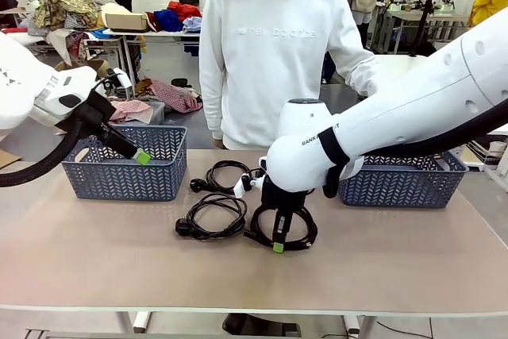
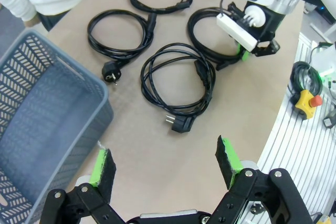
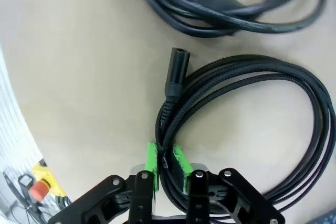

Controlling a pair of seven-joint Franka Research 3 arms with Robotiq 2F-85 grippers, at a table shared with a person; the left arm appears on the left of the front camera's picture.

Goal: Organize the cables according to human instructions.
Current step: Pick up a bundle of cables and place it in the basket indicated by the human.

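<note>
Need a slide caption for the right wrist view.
Right gripper shut on a braided black cable coil on the table.

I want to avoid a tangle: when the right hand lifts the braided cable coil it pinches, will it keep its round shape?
Probably not: the right hand shuts on strands at one edge of the braided coil, so the loose loops would likely hang long. The free plug end may swing. The woven cover should resist slipping.

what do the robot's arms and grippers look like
The left arm and right arm: white, rounded joints, thick black hose alongside. The right one has a black band and dark lettering. The left gripper and right gripper: black linkage frames, two fingers with green pads.
</note>
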